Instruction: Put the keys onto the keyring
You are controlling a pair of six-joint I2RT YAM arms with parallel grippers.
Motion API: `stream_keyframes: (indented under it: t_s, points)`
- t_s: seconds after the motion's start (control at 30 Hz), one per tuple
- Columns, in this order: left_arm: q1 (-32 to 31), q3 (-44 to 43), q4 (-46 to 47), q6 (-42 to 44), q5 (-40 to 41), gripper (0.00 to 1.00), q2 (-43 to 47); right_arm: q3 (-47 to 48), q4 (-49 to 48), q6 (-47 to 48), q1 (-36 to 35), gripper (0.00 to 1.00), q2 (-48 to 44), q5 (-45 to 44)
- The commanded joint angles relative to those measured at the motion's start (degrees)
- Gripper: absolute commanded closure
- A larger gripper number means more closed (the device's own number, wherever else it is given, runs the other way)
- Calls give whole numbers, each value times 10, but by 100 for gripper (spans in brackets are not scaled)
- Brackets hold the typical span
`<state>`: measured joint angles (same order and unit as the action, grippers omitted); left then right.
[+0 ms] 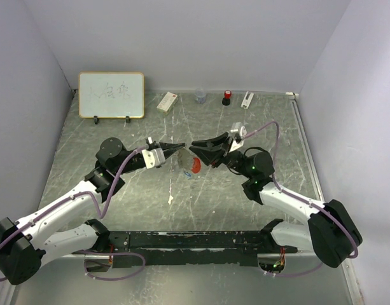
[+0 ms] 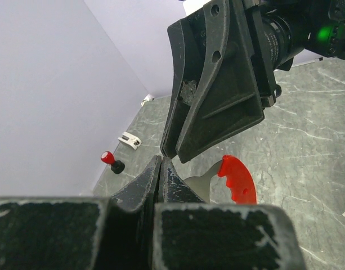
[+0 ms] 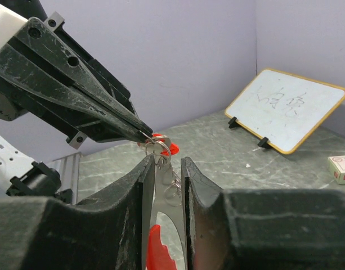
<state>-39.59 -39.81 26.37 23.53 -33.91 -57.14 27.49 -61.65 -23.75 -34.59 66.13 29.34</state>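
I am looking at both arms meeting nose to nose above the middle of the table, and the keyring is hanging in the air between them rather than lying flat, which I judge is meant to leave its loop free for threading. The left gripper is clenched, its tips pinching the thin silver ring at the top so the rest is dangling straight down. The red fob is hanging lowest, clear of the tabletop and acting as a weight that is pulling the chain taut. The right gripper is sitting just under the left one's tips with its jaws a narrow gap apart and the grey metal links hanging just beyond its open tips, not yet between them. A small red bit is showing right behind the ring, possibly the red-headed key, though it is too small to be sure. I am making out a small blue bit beside the red fob, possibly the blue key.
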Motion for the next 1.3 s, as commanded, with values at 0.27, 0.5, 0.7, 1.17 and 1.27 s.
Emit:
stream_keyframes:
  t_s: [0.27, 0.5, 0.7, 1.17, 1.27]
  points:
    - [-4, -11, 44, -9, -25, 93, -6, 7, -70, -49, 6, 75, 32, 29]
    - [-4, -11, 51, -13, -28, 93, -7, 8, -92, -61, 7, 75, 51, 34]
    - [-4, -10, 59, -17, -33, 93, -9, 13, -110, -71, 8, 76, 66, 39]
    - [-4, -7, 72, -23, -37, 93, -19, 24, -165, -103, 8, 81, 99, 55]
    - [-4, -8, 72, -23, -37, 93, -21, 24, -179, -108, 8, 81, 107, 58]
